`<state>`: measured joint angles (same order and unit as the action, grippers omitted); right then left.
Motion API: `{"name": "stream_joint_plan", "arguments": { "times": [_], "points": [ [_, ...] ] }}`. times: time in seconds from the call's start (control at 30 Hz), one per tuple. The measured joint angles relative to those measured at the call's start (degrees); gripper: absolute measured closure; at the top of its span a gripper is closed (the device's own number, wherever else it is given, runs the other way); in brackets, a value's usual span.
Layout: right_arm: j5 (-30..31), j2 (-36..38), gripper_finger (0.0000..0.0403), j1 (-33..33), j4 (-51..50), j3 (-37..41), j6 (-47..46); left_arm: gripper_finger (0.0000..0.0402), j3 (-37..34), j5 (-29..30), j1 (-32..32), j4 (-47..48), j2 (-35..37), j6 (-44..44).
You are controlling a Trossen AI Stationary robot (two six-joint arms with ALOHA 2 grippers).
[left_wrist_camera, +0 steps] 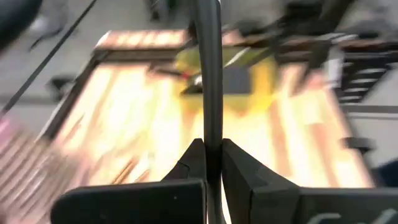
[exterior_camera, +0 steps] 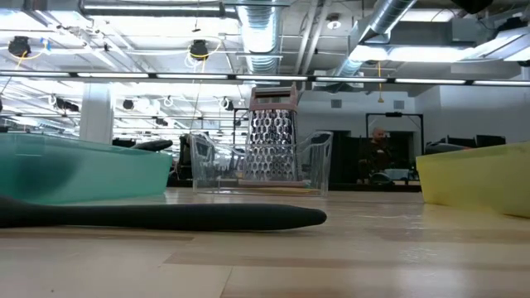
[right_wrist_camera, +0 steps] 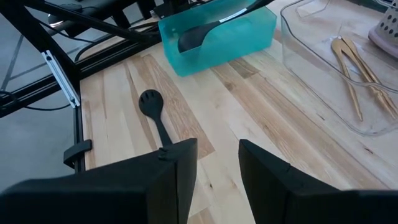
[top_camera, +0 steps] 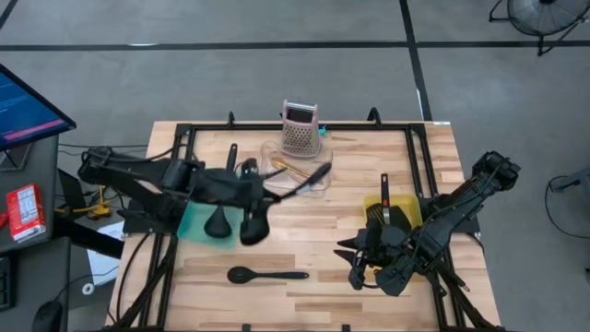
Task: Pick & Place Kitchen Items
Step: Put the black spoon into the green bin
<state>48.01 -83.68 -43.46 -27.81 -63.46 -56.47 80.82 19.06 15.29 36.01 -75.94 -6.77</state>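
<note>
The left gripper [top_camera: 261, 191] is positioned over the middle of the wooden table [top_camera: 304, 244], between the teal bin [top_camera: 192, 223] and the clear tray [top_camera: 297, 169], with its fingers [left_wrist_camera: 193, 163] pressed together on the thin handle of a black utensil [top_camera: 302, 182]; that utensil extends from the gripper toward the clear tray and is held above the table surface. The right gripper [top_camera: 358, 261] hovers over the table's near right area, just in front of the yellow bin [top_camera: 410, 210], with its fingers [right_wrist_camera: 180, 163] partly spread and nothing between them. A black spoon [top_camera: 265, 274] lies flat on the table near the front edge, between the two arms. One black utensil sits in the teal bin, and another with a red mark on its handle [top_camera: 385, 205] sits in the yellow bin. Thin golden sticks [right_wrist_camera: 354, 65] lie in the clear tray. A pink box grater [top_camera: 300, 127] stands upright in the back of the clear tray
</note>
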Motion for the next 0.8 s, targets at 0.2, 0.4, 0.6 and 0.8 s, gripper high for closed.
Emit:
{"name": "stream_joint_plan", "arguments": {
  "times": [0.2, 0.4, 0.6, 0.8],
  "points": [
    [0.0, 0.0, 0.0285, 0.0, 0.0, 0.0, 0.0, 0.0396, 0.0, 7.5, -5.3, 7.9, 0.0, -4.7],
    [0.0, 0.0, 0.0285, 0.0, 0.0, 0.0, 0.0, 0.0396, 0.0, 20.0, -8.1, 19.6, 0.0, -15.9],
    [0.0, 0.0, 0.0285, 0.0, -0.7, 0.0, 0.0, 0.0396, -7.1, 26.5, -9.1, 25.6, 2.5, -24.0],
    [-0.1, 0.0, 0.0285, 0.0, -1.2, 0.0, 0.0, 0.0396, -19.0, 23.1, -10.5, 27.3, 7.2, -28.6]
  ]
}}
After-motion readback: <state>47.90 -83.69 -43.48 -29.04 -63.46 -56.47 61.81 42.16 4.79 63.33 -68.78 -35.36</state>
